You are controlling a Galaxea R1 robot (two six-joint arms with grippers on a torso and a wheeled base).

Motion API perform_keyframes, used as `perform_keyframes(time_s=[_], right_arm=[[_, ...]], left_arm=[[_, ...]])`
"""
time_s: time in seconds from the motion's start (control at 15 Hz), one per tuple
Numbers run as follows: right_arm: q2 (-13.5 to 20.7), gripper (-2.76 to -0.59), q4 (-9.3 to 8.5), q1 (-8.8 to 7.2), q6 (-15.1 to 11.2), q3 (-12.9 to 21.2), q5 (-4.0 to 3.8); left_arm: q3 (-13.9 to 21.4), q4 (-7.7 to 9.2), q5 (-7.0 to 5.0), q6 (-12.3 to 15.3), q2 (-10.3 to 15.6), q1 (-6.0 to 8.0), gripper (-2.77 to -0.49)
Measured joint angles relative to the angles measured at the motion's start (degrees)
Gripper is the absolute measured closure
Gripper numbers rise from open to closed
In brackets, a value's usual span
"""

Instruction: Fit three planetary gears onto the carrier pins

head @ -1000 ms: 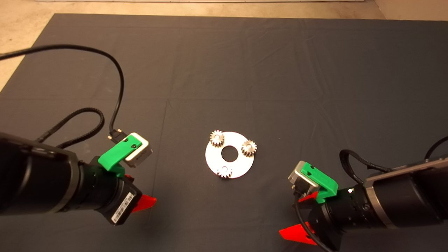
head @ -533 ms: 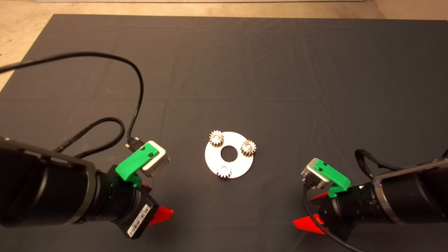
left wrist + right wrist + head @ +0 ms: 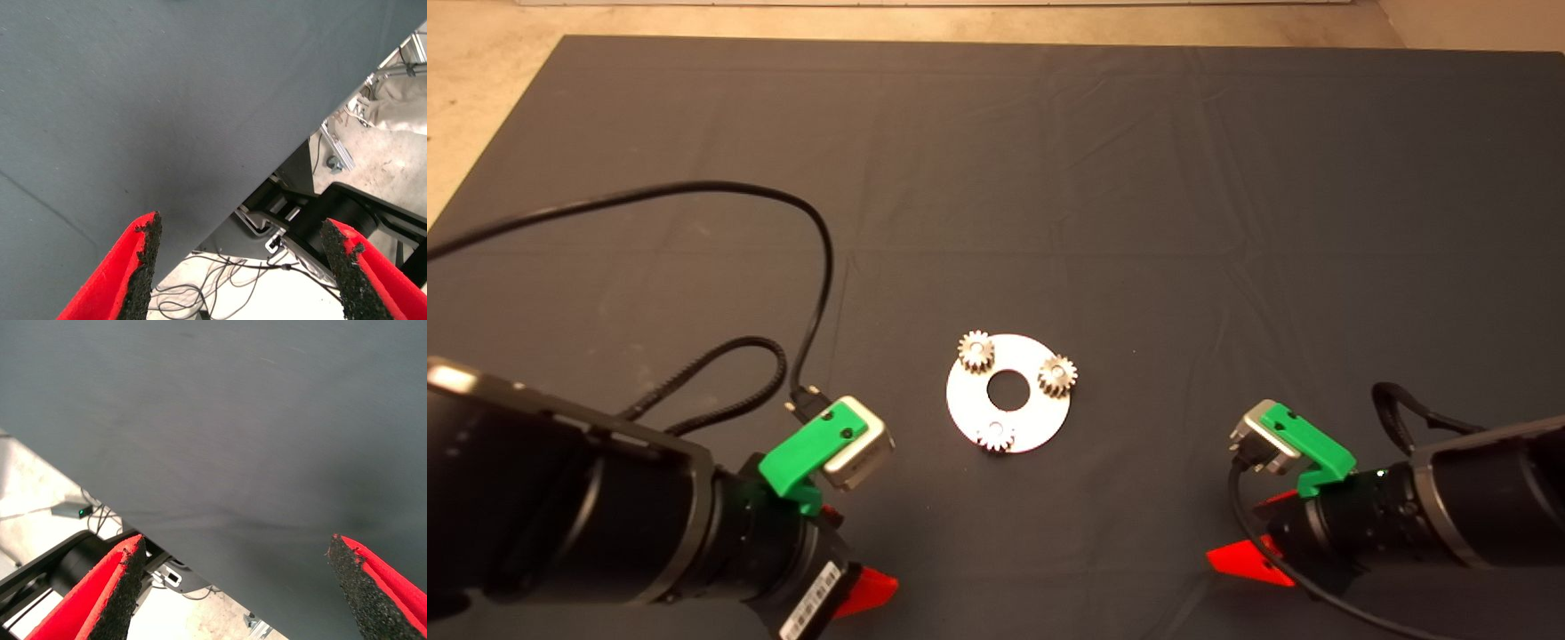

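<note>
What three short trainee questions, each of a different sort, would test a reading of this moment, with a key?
1. True or false: all three small silvery metal gears sit on the flat round silver disc.
2. Multiple choice: where is the left gripper? A) over the disc B) at the mat's near edge, lower left of the disc C) holding a gear
3. Fill in: the fingers of the right gripper are ____ and hold nothing.

Key: 1 true. 2 B. 3 open; the left wrist view shows the same for the left gripper, with dark grey mat and floor beyond its edge between the fingers.
</note>
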State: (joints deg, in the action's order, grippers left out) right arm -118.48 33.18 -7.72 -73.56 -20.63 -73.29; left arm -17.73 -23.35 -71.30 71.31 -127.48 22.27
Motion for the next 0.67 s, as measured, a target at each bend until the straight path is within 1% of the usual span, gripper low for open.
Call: perform_keyframes(time_s=[0.07,0.13,0.27,0.33,0.47,0.67], right_arm=[[1.5,-2.02,-0.02,0.11,0.0,0.0,0.00],[2.0,-2.02,0.00,0.06,0.1,0.1,0.00],[1.5,-2.02,0.00,0.09,0.4,0.2,0.53],[1.6,-2.02,0.00,0.09,0.4,0.2,0.48],[1.6,-2.02,0.00,0.11,0.5,0.2,0.48],[1.9,-2.02,0.00,0.20,0.8,0.2,0.48]], left_arm=[[0.0,0.03,-0.02,0.1,0.0,-0.04,-1.63],[0.0,0.01,-0.11,0.2,0.1,-0.04,-1.63],[0.0,0.03,-0.22,2.3,-0.1,-0.06,-1.63],[0.0,0.03,-0.35,3.0,-0.6,-0.06,-1.63],[0.0,0.03,-0.35,3.2,-1.9,-0.06,-1.63],[0.0,0.03,-0.39,3.2,-1.9,-0.06,-1.63]])
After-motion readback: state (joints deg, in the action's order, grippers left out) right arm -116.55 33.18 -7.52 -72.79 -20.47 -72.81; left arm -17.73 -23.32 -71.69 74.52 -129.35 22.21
